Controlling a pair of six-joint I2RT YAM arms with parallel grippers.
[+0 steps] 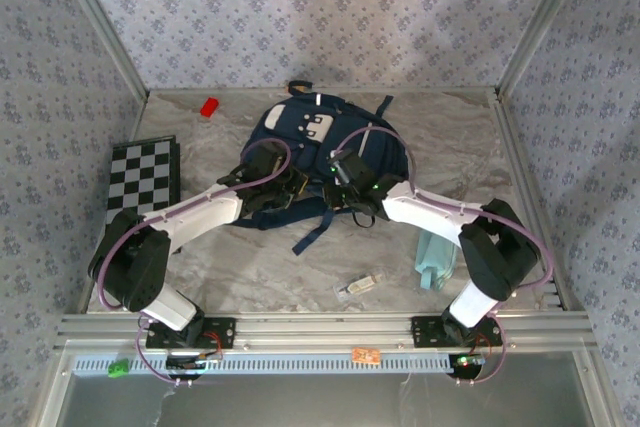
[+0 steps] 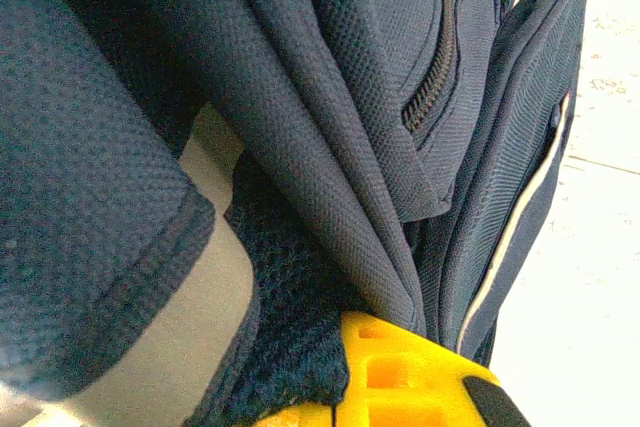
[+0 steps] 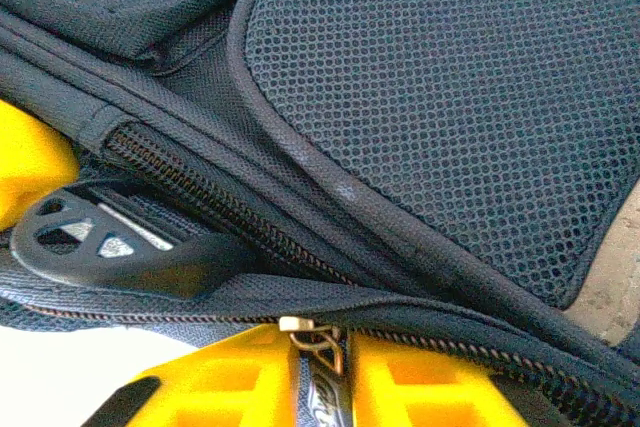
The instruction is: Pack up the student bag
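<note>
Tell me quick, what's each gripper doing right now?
Left gripper: shut on fabric of the student bag.
Right gripper: fingers flank the zipper pull; grip cannot be told.

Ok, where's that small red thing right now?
In the top view, the red object sits at the far left of the table, just beyond the checkerboard and to the left of the student bag.

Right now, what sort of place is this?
Probably a robotics test booth, not a real room: a marble-patterned tabletop boxed in by silver metal rails and pale floral wallpaper panels, with two white robot arms bolted at its edge over a navy blue fabric backpack.
</note>
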